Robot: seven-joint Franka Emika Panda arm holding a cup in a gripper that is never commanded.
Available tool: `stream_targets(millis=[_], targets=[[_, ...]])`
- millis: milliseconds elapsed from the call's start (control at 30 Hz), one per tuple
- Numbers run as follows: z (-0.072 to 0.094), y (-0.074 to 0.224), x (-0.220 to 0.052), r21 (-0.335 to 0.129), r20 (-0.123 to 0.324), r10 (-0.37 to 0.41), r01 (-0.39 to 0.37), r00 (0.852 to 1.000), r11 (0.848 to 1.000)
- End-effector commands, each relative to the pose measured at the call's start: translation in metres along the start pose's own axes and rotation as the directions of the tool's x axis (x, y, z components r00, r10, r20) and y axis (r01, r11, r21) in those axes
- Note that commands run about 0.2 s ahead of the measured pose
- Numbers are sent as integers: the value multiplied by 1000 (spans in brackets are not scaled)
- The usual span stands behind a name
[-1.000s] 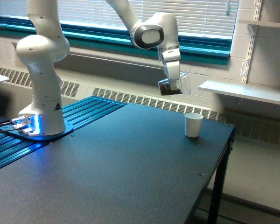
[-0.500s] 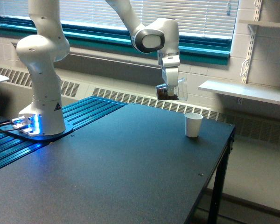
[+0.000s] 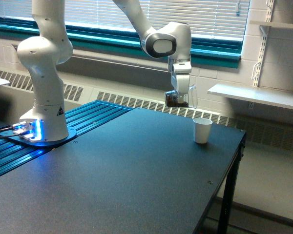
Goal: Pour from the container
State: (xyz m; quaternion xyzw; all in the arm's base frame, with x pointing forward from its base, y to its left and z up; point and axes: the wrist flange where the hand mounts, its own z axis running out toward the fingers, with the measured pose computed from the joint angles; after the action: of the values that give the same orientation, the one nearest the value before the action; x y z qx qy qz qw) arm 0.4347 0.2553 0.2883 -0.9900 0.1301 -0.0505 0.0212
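The container (image 3: 183, 97) is a small clear plastic cup with dark brown granules in its lower left part. It hangs tilted in the air, mouth toward the exterior view's right, with my gripper (image 3: 181, 92) shut on it. A white paper cup (image 3: 201, 130) stands upright on the dark table (image 3: 117, 180), below and slightly right of the container. The container's mouth is above and left of the paper cup, with a clear gap between them.
The arm's white base (image 3: 43, 112) stands at the exterior view's left on a blue ribbed platform (image 3: 63, 131). A white shelf (image 3: 256, 95) juts from the wall at right. The table's right edge (image 3: 234, 161) lies just beyond the paper cup.
The gripper has barely moved the container. The paper cup has not moved.
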Motion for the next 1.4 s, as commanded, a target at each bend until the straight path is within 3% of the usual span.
stream_targets(millis=[33, 1400], targets=[[2, -7, 1, -9, 9, -17, 17, 1000, 1000], [26, -17, 13, -69, 94, -49, 56, 994, 996]])
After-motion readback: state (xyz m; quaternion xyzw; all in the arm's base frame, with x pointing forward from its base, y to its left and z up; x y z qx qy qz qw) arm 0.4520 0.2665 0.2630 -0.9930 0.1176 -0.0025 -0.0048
